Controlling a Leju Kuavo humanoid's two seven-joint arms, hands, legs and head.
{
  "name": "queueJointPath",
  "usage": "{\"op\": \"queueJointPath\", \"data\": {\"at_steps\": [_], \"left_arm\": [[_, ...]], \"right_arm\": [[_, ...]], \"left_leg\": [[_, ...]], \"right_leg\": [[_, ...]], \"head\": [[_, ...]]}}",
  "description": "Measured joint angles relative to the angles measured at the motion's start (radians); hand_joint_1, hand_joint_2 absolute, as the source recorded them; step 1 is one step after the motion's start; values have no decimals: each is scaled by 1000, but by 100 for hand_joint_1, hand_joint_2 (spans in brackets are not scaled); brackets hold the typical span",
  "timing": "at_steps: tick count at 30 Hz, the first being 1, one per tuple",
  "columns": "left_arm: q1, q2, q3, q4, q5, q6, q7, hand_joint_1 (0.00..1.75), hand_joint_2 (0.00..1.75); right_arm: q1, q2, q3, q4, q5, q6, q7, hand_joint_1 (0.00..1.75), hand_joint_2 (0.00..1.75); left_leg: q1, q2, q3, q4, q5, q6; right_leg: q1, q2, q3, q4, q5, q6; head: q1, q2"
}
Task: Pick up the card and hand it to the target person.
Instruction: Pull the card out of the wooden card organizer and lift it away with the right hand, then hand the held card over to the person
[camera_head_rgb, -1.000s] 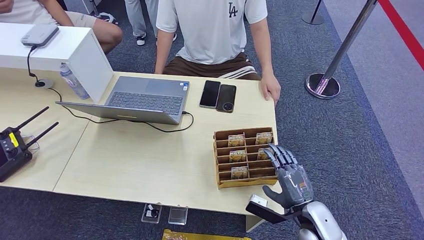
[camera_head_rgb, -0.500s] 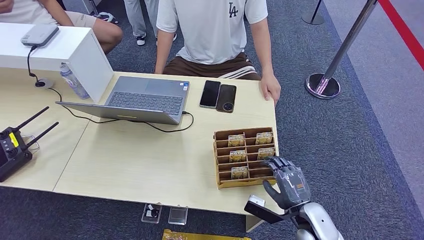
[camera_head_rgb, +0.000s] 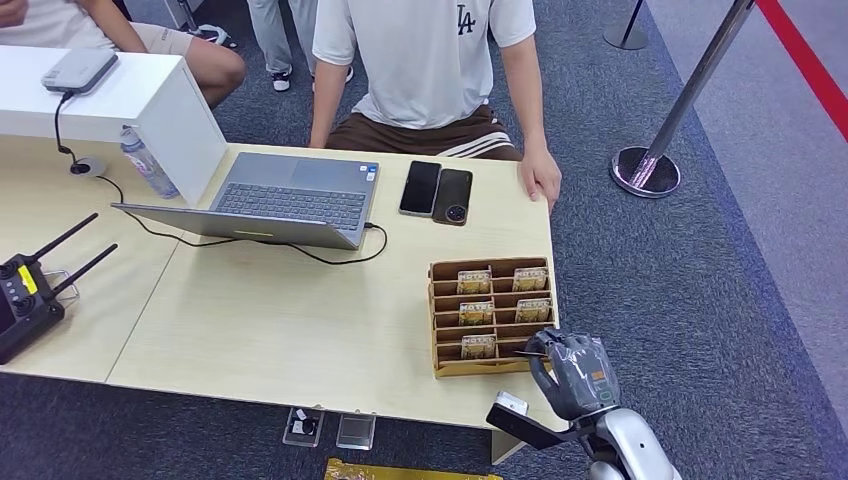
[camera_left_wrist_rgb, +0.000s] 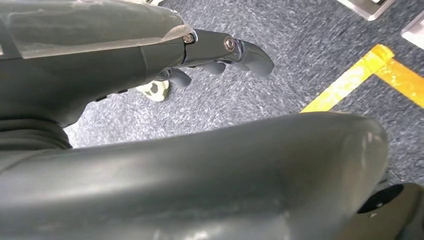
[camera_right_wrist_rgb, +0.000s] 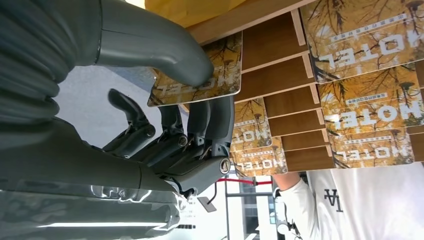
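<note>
Already the hotel key card (camera_right_wrist_rgb: 200, 75) sits pinched in the right hand (camera_head_rgb: 572, 372): in the right wrist view the thick thumb presses on its printed face and the darker fingers (camera_right_wrist_rgb: 210, 120) curl in close behind it, so the grip is nearly closed with only the card's thickness between. The card's long axis runs across the fingers, and its far edge pokes out beyond the thumb tip toward the wooden card rack (camera_head_rgb: 438, 345), whose near right corner lies just beside the knuckles. From there the seated person (camera_head_rgb: 425, 60) in the white T-shirt lies beyond the rack, across the table, with a hand (camera_head_rgb: 541, 178) resting on the table's far corner on the same side as this arm. I judge the handover a forward reach past the rack. The left hand (camera_left_wrist_rgb: 220, 55) hangs over carpet, fingers loosely curled on nothing.
</note>
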Motion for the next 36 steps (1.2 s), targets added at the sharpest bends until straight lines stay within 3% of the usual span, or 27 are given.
{"op": "queueJointPath", "data": {"at_steps": [3, 16, 20, 25, 31, 36], "left_arm": [[-3, 0, 0, 0, -3, 2, -20, 0, 175], [-9, 0, 0, 0, -43, -21, -7, 0, 175], [-11, 0, 0, 0, -43, -3, -13, 0, 175], [-23, -3, 0, 0, -52, -6, -10, 0, 175], [-42, -8, 0, 0, -61, 6, 3, 0, 175], [-48, -14, 0, 0, -70, 16, 7, 0, 175]], "right_arm": [[1, 0, -4, 0, 3, -4, 2, 174, 175], [0, 13, -11, -3, -17, -17, -24, 175, 175], [5, 23, -29, -32, -121, -50, -104, 175, 175], [-14, 54, -46, -112, -300, -165, -253, 175, 175], [-108, 102, -40, -157, -389, -195, -303, 175, 175], [-237, 146, 9, -81, -413, -210, -303, 175, 175]], "left_leg": [[0, 0, 0, 0, 0, 0], [0, 0, 0, 0, 0, 0], [0, 0, 0, 0, 0, 0], [0, 0, -1, 0, 0, 0], [0, 0, 0, 0, 0, 0], [0, 1, 0, 0, 0, 0]], "right_leg": [[0, 0, 0, 0, 0, 0], [0, 0, 0, 0, 0, 0], [0, 0, 0, 0, 0, 0], [0, 0, 0, 0, 0, 0], [0, 0, 1, 1, 0, 0], [0, 1, 1, 1, 0, 0]], "head": [[0, 0], [0, 0], [0, 0], [0, 0], [0, 0], [0, 0]]}}
